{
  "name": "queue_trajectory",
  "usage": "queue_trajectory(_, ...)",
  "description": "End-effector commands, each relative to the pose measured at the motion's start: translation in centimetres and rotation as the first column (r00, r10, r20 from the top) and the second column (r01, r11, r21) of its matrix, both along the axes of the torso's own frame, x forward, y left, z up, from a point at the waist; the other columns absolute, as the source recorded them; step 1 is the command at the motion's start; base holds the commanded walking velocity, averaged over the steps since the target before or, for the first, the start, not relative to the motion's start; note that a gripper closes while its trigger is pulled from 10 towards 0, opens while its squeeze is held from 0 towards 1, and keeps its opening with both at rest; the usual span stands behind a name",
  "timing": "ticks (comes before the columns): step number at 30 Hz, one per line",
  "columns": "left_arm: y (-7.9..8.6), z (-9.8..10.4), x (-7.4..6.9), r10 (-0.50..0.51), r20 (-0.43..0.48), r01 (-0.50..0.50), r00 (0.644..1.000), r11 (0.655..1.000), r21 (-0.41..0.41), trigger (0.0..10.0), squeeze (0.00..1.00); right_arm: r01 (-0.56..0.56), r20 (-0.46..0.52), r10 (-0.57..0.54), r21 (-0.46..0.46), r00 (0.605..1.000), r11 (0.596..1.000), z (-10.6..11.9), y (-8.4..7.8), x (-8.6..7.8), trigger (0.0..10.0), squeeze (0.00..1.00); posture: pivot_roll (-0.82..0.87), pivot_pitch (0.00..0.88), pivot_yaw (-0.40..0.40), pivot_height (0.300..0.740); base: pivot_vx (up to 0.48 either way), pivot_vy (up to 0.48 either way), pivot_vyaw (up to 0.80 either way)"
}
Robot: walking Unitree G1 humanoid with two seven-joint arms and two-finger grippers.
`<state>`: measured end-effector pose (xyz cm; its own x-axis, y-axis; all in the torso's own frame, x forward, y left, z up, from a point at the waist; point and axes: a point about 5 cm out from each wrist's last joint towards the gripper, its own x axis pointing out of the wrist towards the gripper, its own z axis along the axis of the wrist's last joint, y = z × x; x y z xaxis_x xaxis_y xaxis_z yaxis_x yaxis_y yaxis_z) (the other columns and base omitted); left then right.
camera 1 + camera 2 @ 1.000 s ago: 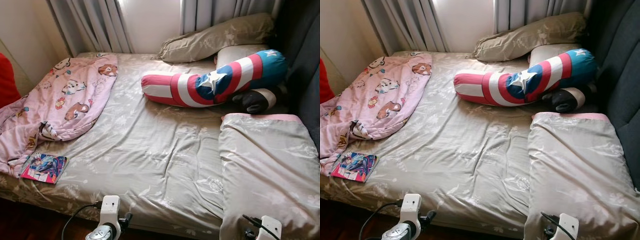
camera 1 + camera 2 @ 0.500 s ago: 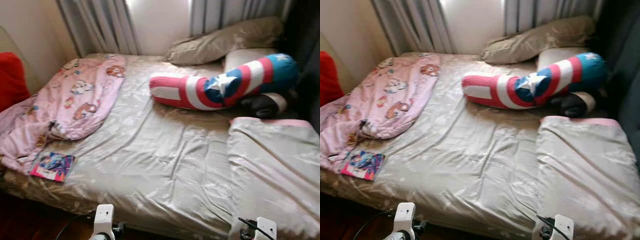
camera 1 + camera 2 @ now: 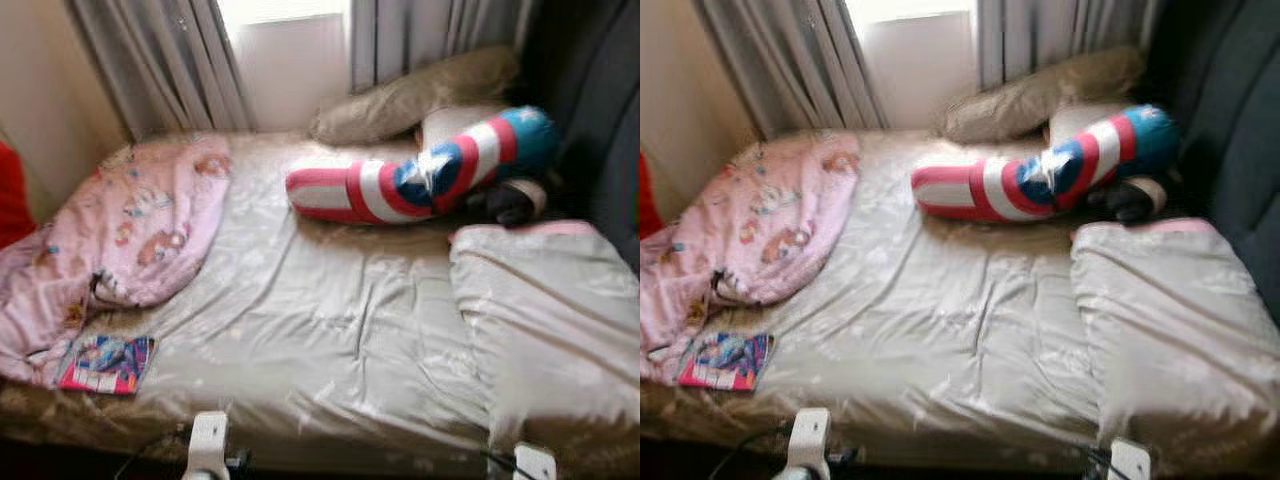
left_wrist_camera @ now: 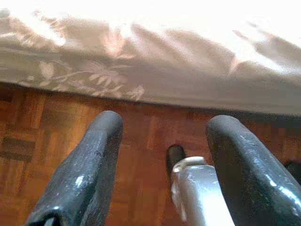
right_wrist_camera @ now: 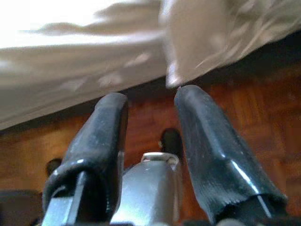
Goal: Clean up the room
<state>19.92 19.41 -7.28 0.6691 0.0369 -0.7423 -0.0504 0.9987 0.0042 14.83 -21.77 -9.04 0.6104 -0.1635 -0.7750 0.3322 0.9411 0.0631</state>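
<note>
A bed with a beige flowered sheet (image 3: 330, 330) lies before me. On its left side is a crumpled pink cartoon blanket (image 3: 130, 225). A colourful book (image 3: 105, 363) rests at the front left corner, beside the blanket's edge. A red, white and blue bolster (image 3: 420, 175) lies across the head end. Both arms hang low in front of the bed. My left gripper (image 4: 164, 122) is open over the wooden floor beside the bed's edge, holding nothing. My right gripper (image 5: 150, 96) is also open and empty, in front of the overhanging sheet.
A beige pillow (image 3: 410, 95) leans at the curtains, with a second pillow (image 3: 450, 120) behind the bolster. A folded beige duvet (image 3: 545, 320) covers the right side. A dark round cushion (image 3: 510, 200) sits beside it. A red object (image 3: 10, 195) is at the far left.
The whole picture has shifted and blurred as the camera moves. The blanket, book and pillows lie as before. Both arms stay low at the bed's front.
</note>
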Motion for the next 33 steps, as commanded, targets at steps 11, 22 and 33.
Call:
queue_trajectory(11, 0.54, 0.18, 0.18, 0.019, 0.008, -0.019, 1.000, 1.000, 0.009, 10.0, 0.00, -0.006, 0.003, 0.006, 0.008, 1.000, 1.000, 0.08, 0.07, 0.29, 10.0, 0.00, 0.03, 0.047, 0.081, 0.740, 0.000, 0.480, 0.00)
queue_trajectory(22, 0.52, 0.26, 0.33, 0.025, 0.015, -0.025, 1.000, 1.000, 0.005, 10.0, 0.00, -0.031, -0.005, 0.031, 0.013, 1.000, 0.999, 0.03, 0.32, 0.34, 10.0, 0.00, 0.04, 0.063, 0.078, 0.740, 0.000, 0.480, 0.00)
queue_trajectory(33, 0.51, 0.35, 0.48, 0.027, 0.022, -0.027, 0.999, 1.000, 0.001, 10.0, 0.00, -0.049, -0.020, 0.050, 0.017, 0.999, 0.999, -0.12, 0.50, 0.14, 10.0, 0.00, 0.04, 0.072, 0.078, 0.740, 0.000, 0.480, 0.00)
